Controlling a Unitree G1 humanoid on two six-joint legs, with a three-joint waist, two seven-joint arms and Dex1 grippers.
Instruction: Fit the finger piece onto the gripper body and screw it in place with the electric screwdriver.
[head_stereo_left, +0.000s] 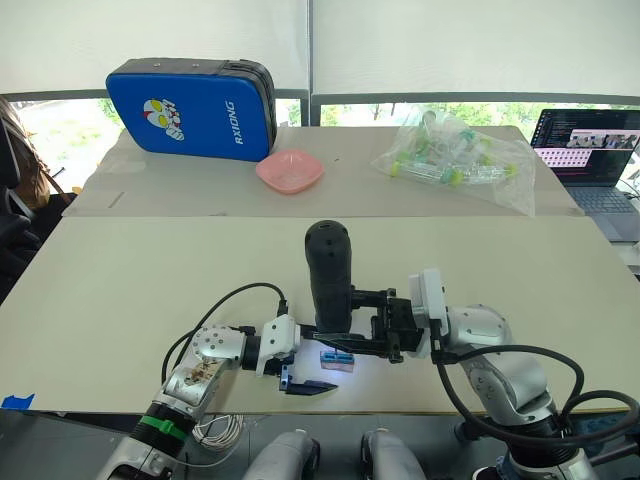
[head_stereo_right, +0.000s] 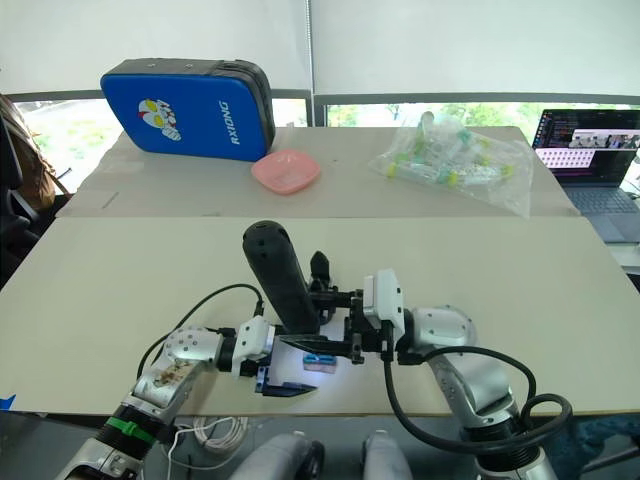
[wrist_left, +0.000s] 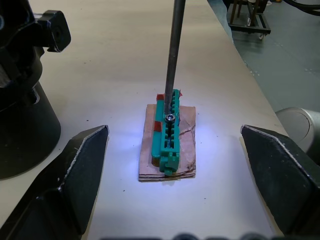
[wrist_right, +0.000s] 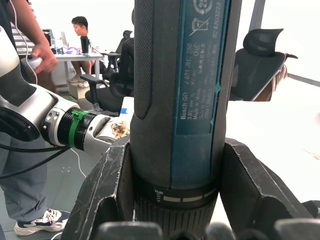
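Left eye view: electric screwdriver (head_stereo_left: 329, 275) upright near the front edge of the surface (head_stereo_left: 150, 290), pinched by right end effector (head_stereo_left: 395, 325); left end effector (head_stereo_left: 305, 382) spread beside it.
Left wrist view: metal bit (wrist_left: 174, 55) standing on a screw in the green-topped brown block (wrist_left: 168, 137), between the splayed fingers (wrist_left: 75, 170).
Right wrist view: fingers clamp the screwdriver's barrel; people behind.

The screwdriver (head_stereo_left: 330, 275) is held upright above the table (head_stereo_left: 120, 290) near its front edge, its bit (wrist_left: 174, 55) on a screw (wrist_left: 170, 118) in the small block (wrist_left: 168, 135). Behind lie a case (head_stereo_left: 195, 108), bowl (head_stereo_left: 289, 170), bag (head_stereo_left: 455, 155) and, rightmost, laptop (head_stereo_left: 590, 150).
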